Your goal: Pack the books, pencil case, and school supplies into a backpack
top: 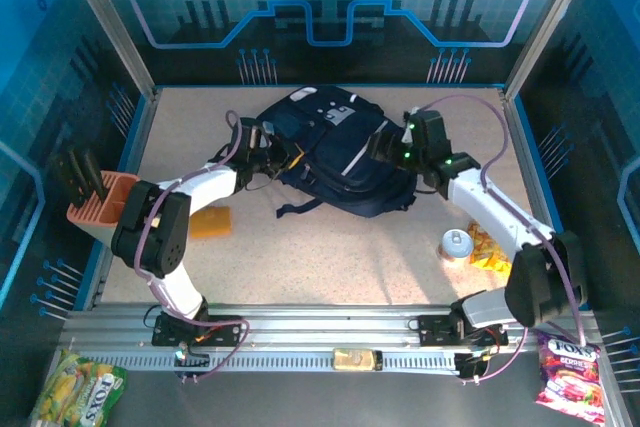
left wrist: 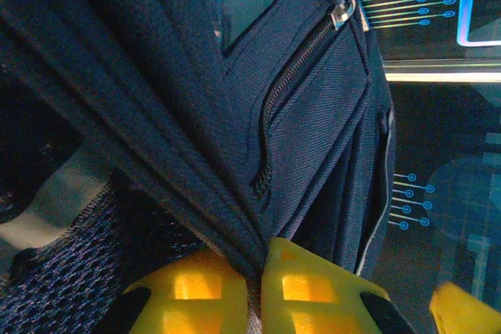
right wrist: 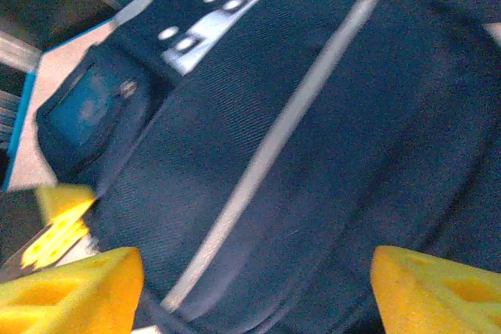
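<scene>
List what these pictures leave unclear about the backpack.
- Contents of the backpack: top external, its fabric and both arms cover it.
- Lower end of the zip: left wrist, folds pinched in the left gripper hide it.
- Patch lettering: right wrist, blurred.
- Orange-yellow pad: top external, left arm covers its edge.

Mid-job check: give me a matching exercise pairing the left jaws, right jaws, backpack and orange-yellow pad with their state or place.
1. left jaws
2. right jaws
3. backpack
4. orange-yellow pad

A. open, facing the striped front
B. lying mid-table
C. flat beside the left arm
D. shut on navy fabric

Pairs: 1-D, 2-A, 3-B, 4-C
</scene>
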